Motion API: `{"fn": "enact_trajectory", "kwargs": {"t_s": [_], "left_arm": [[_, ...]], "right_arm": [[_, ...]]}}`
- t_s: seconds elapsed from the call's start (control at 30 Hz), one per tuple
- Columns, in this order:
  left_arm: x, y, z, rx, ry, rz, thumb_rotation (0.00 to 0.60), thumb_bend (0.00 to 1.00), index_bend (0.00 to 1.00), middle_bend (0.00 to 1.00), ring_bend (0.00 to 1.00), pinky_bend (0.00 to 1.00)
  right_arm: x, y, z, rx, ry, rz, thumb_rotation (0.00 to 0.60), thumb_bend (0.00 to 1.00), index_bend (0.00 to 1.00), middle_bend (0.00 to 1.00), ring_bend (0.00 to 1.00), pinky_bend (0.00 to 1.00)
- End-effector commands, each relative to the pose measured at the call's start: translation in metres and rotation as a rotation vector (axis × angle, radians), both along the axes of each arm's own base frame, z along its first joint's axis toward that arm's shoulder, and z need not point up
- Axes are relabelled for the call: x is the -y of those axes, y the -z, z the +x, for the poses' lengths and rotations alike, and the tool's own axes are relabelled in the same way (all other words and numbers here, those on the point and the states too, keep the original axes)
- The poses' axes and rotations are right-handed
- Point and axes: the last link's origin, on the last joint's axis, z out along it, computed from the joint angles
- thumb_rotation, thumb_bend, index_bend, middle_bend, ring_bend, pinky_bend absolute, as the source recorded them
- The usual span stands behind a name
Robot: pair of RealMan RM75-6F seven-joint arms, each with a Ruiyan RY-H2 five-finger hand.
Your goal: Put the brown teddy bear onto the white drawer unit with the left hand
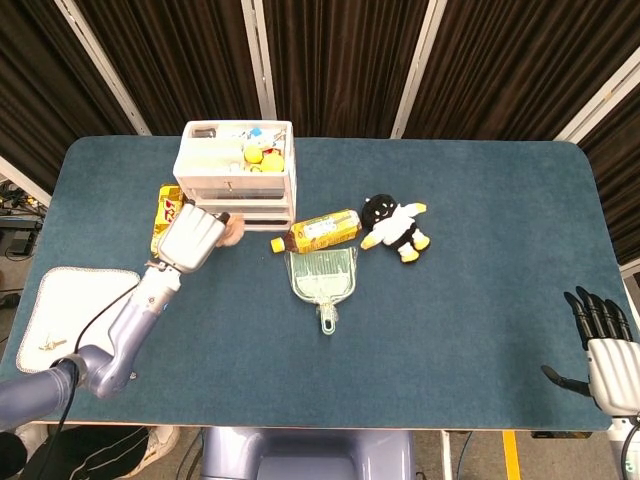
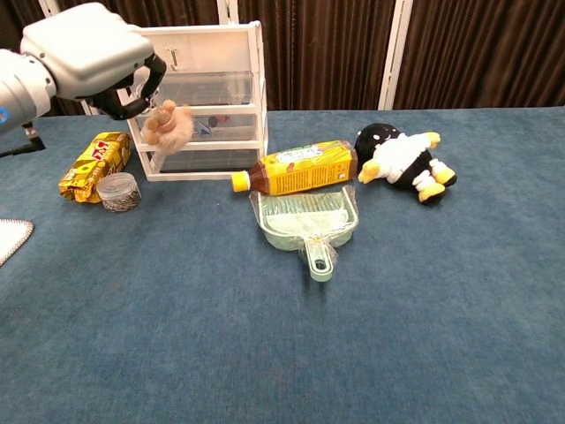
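My left hand (image 1: 193, 239) (image 2: 93, 56) holds the small brown teddy bear (image 2: 169, 124) (image 1: 231, 229) in the air, in front of the white drawer unit (image 1: 236, 175) (image 2: 194, 97). In the chest view the bear hangs level with the middle drawers, below the unit's top. Several small items lie on the top of the unit. My right hand (image 1: 603, 345) is held above the table's near right corner, fingers spread, holding nothing.
A yellow snack bag (image 2: 93, 162) and a small clear jar (image 2: 118, 191) lie left of the unit. A yellow bottle (image 2: 298, 167), a green dustpan (image 2: 309, 223) and a black-and-white penguin plush (image 2: 400, 161) lie to its right. A white cloth (image 1: 72, 304) lies at the near left.
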Motion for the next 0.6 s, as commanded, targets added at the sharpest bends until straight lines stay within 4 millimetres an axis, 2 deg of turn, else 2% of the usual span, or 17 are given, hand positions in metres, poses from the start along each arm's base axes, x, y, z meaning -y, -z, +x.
{"fn": "enact_trajectory", "kwargs": {"t_s": [0.03,0.23,0.6], "left_arm": [[-0.01,0.001,0.011,-0.002,0.036,0.007,0.6,0.48,0.64,1.0,0.89,0.74],[-0.021,0.001,0.025,0.006,0.081,0.02,0.6,0.48,0.64,1.0,0.89,0.74],[-0.033,0.007,0.035,0.007,0.087,0.029,0.6,0.48,0.65,1.0,0.89,0.74]], "right_arm": [[0.001,0.0,0.0,0.002,0.002,-0.001,0.6,0.0,0.0,0.0,0.0,0.0],[0.001,0.001,0.0,0.006,0.003,0.004,0.6,0.0,0.0,0.0,0.0,0.0],[0.001,-0.002,-0.001,0.017,0.009,-0.003,0.6,0.0,0.0,0.0,0.0,0.0]]}}
